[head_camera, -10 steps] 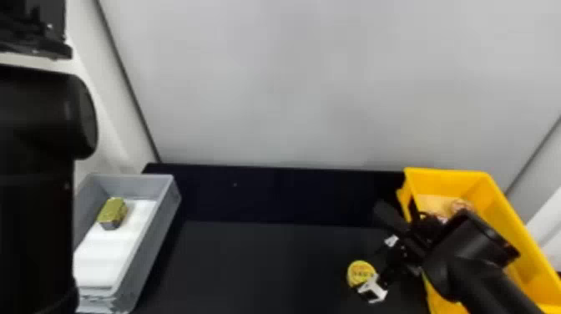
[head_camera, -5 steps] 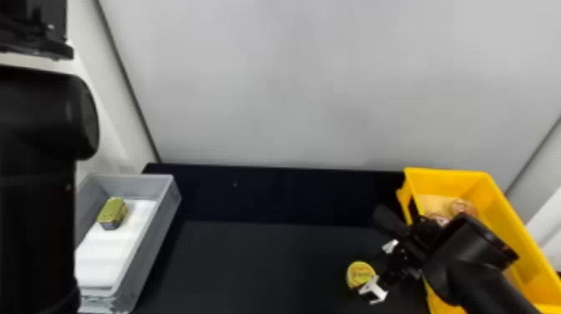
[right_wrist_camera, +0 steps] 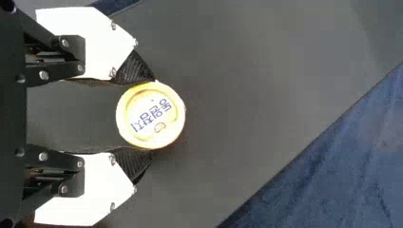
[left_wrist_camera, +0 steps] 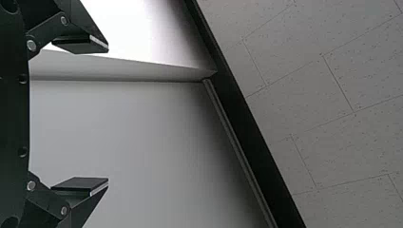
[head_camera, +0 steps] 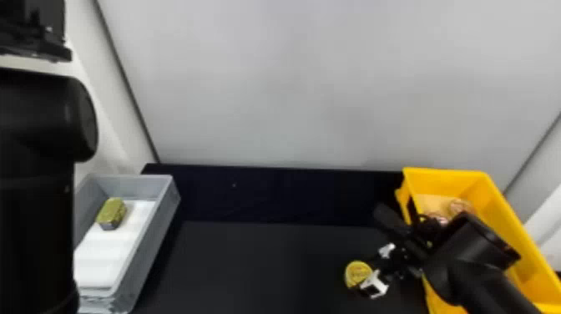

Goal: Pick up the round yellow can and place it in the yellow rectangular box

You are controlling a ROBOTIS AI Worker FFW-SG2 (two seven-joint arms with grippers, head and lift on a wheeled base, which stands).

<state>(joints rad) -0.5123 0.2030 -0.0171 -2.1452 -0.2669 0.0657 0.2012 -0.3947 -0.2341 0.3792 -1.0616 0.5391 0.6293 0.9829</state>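
Your right gripper (right_wrist_camera: pixel 152 116) has the round yellow can (head_camera: pixel 357 273) pinched, near the right edge of the counter (head_camera: pixel 267 267). The yellow rectangular box (head_camera: pixel 451 183) lies to its right, so lift over the left wall. Your left gripper (left_wrist_camera: pixel 108 115) is spread.

the yellow rectangular box (head_camera: pixel 444 174) and the grey box (head_camera: pixel 155 246) look like smooth plastic, the gold can (head_camera: pixel 112 212) looks like metal, and the surface (head_camera: pixel 259 263) appears to be dark and matt.
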